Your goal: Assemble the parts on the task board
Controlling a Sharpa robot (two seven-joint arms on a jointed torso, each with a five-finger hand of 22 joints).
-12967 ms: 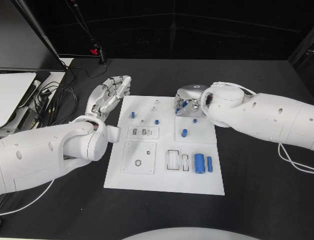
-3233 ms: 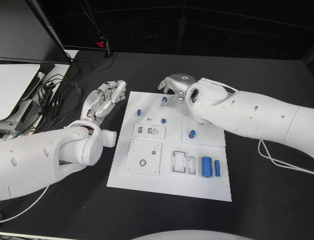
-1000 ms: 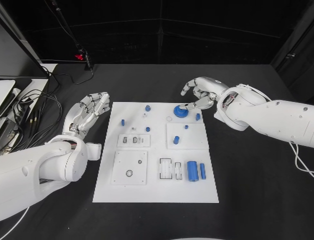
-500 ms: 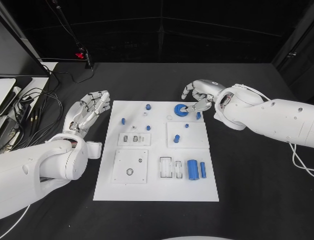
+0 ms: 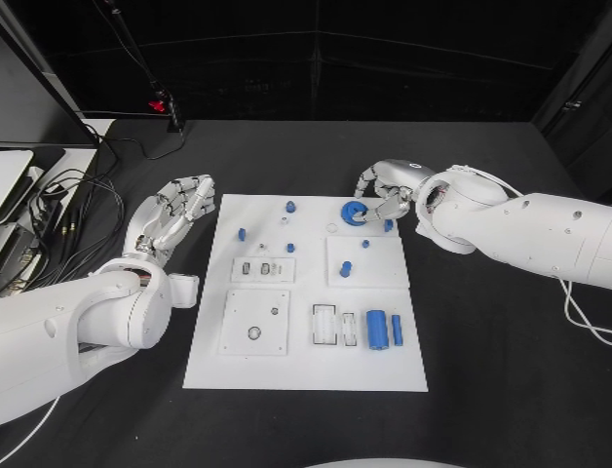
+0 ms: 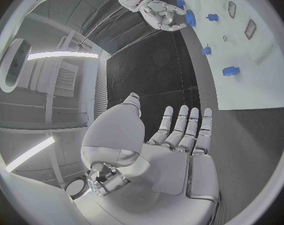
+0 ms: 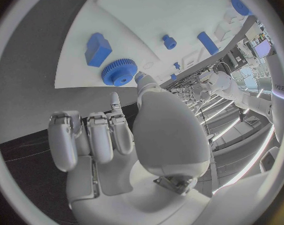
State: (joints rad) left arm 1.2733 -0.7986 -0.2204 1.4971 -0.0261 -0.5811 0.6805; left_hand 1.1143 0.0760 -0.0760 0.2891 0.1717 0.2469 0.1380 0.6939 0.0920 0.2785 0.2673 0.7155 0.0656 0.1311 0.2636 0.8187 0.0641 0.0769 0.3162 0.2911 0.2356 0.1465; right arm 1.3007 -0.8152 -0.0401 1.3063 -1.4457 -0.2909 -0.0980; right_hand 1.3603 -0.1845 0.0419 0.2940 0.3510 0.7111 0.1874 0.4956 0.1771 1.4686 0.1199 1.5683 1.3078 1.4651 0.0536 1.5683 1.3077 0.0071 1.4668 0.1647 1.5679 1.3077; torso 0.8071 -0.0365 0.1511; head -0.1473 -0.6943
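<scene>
Parts are seen scattered over the task board (image 5: 306, 370), the white plate lying in the middle of the black table (image 5: 503, 351). The right hand (image 5: 388, 187) is held at the board's far right corner, its fingers curled inward, and a blue gear (image 5: 353, 212) is seen just at its fingertips; whether the gear is touched or pinched cannot be told from the head view. In the right wrist view the gear (image 7: 119, 72) lies flat on the board just beyond the thumb tip, apart from the curled fingers (image 7: 91, 135), and a blue block (image 7: 97, 49) sits just beside it. Nothing is seen gripped by that hand. Nearer the robot from the right hand, a small blue peg (image 5: 347, 266) lies on a raised square of the board, and further toward the robot a large blue cylinder (image 5: 376, 330) and a thin blue rod (image 5: 396, 330) are laid side by side. The left hand (image 5: 170, 212) is held flat and empty beside the board's left edge, fingers straight and slightly spread, resting over bare table. Just to the right of it small blue pegs (image 5: 242, 234) stand on the board.
</scene>
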